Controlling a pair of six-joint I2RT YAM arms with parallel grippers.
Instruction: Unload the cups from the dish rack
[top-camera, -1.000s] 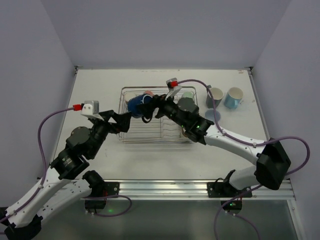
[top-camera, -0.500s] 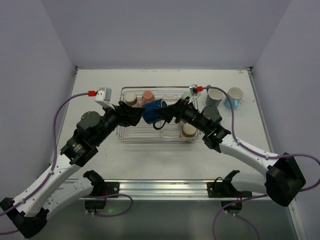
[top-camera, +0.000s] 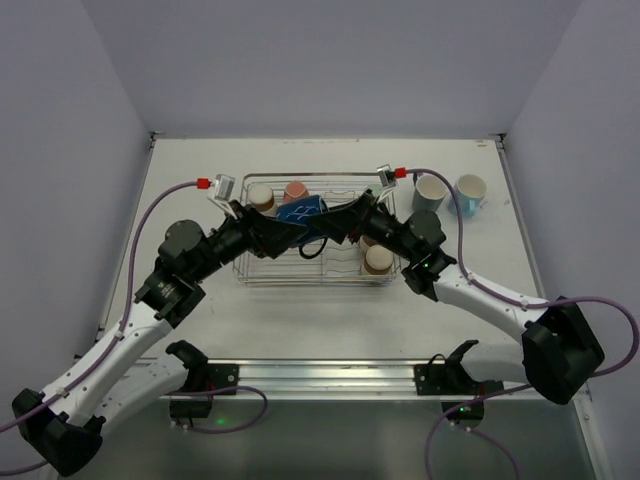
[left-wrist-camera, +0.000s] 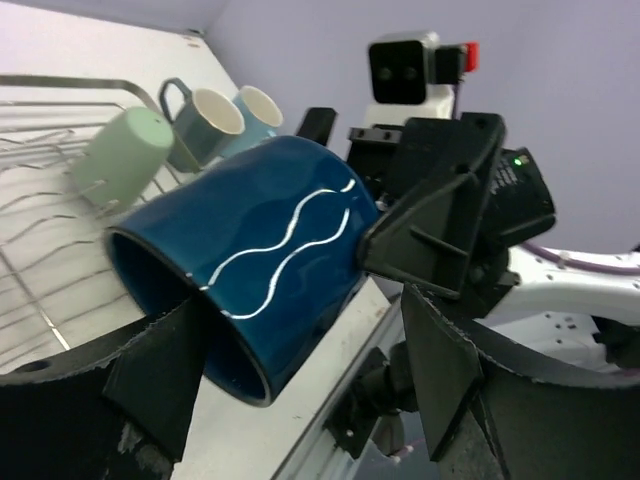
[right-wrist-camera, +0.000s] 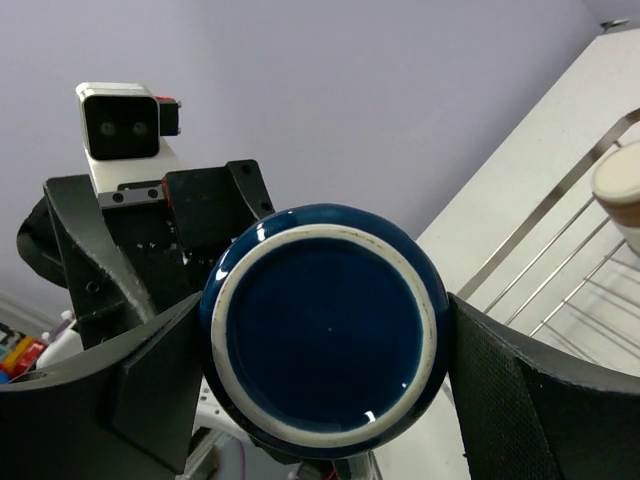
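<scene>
A navy cup (top-camera: 300, 212) with white wavy lines hangs on its side above the chrome dish rack (top-camera: 310, 283). My right gripper (top-camera: 326, 222) is shut on its base end; in the right wrist view the fingers press both sides of the cup's base (right-wrist-camera: 325, 325). My left gripper (top-camera: 286, 230) is open at the cup's mouth (left-wrist-camera: 270, 250), one finger (left-wrist-camera: 150, 385) at the rim, the other well apart from it. In the rack are a brown-and-cream cup (top-camera: 260, 195), a salmon cup (top-camera: 294, 189), a cream cup (top-camera: 378, 258) and a mint cup (left-wrist-camera: 120, 150).
A dark grey mug (top-camera: 431, 192) and a light blue mug (top-camera: 467, 192) stand on the white table right of the rack; both also show in the left wrist view, the grey one (left-wrist-camera: 205, 120) nearer. Rack wires (right-wrist-camera: 560, 250) lie below the right gripper.
My right gripper carried the navy cup from the rack's left side toward its middle. My left arm swung in and reached up to the cup's mouth.
</scene>
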